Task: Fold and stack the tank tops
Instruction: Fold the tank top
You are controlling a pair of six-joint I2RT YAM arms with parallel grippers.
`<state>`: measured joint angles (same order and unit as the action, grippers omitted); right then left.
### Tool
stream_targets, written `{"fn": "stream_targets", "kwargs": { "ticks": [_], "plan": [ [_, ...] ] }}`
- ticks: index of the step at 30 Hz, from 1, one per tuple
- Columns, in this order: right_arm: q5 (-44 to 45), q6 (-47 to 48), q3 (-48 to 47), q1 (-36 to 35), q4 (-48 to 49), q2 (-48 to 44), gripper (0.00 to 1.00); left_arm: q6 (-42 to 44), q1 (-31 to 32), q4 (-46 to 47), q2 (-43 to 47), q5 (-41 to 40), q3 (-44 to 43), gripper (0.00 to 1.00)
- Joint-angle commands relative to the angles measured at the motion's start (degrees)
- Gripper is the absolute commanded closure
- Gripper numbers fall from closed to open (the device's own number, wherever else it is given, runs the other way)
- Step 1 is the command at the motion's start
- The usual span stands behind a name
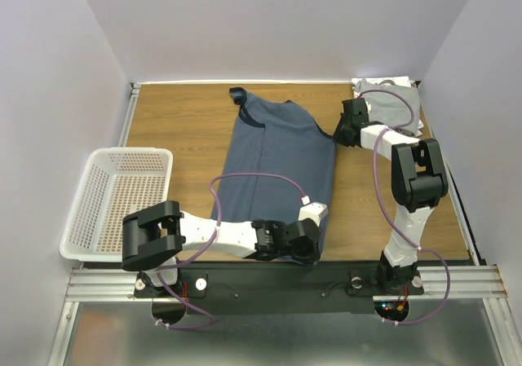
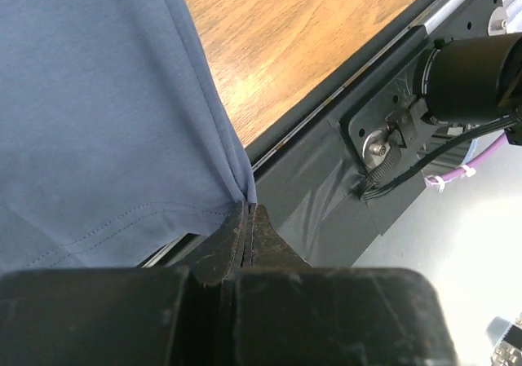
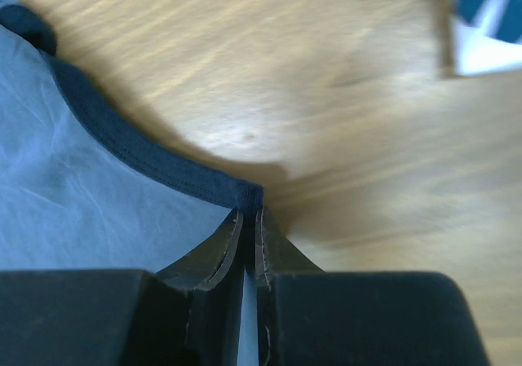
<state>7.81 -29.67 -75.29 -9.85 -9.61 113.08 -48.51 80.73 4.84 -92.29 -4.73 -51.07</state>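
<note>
Leftmost, a white mesh basket sits at the table's near-left edge, partly hanging past it, well apart from the cloth. Next, the left arm lies low along the near edge, reaching toward the middle. The left gripper is at the near-right corner of the slate-blue tank top. In the left wrist view the left gripper has its jaws pressed together, clamped on the hem corner of the slate-blue tank top, right at the black base strip. The top lies spread flat mid-table, straps toward the far edge, hem toward the arms, navy trim visible at neck and armhole. Further right, the right gripper is at the top's right armhole edge. In the right wrist view the right gripper has its jaws nearly together, pinching the navy-trimmed corner of the slate-blue tank top, with bare wood beyond it. Far right, a folded stack of grey and white tank tops sits in the far-right corner, behind the right arm and apart from the blue one.
</note>
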Motion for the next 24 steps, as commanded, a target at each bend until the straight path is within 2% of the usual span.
{"fn": "stream_targets", "kwargs": {
  "ticks": [1, 2, 9, 13, 16, 24],
  "plan": [
    [6.16, 1.81, 1.02, -0.09, 0.90, -3.30, 0.87, 0.96, 0.75, 2.19, 1.41, 0.43, -1.67, 1.00],
    [5.81, 1.72, 1.19, -0.09, 0.99, -3.13, 0.82, 0.88, 0.66, 2.19, 1.85, 0.16, -1.49, 1.00],
    [3.61, 0.84, 0.84, -0.08, 0.99, -1.54, 0.61, 0.61, 0.75, 2.72, 1.15, 0.42, -0.96, 1.00],
    [5.10, 0.40, 2.16, -0.09, 0.99, -2.59, 0.56, 0.70, 0.57, 2.81, 1.32, 0.25, -0.87, 1.00],
    [5.98, 0.14, 2.95, -0.09, 1.08, -3.39, 0.57, 0.61, 0.66, 2.81, 1.06, 0.25, -0.96, 1.00],
    [5.81, -0.56, 2.69, -0.09, 1.08, -2.25, 0.73, 0.35, 0.57, 2.89, 1.41, 0.16, -0.61, 1.00]
  ]
}}
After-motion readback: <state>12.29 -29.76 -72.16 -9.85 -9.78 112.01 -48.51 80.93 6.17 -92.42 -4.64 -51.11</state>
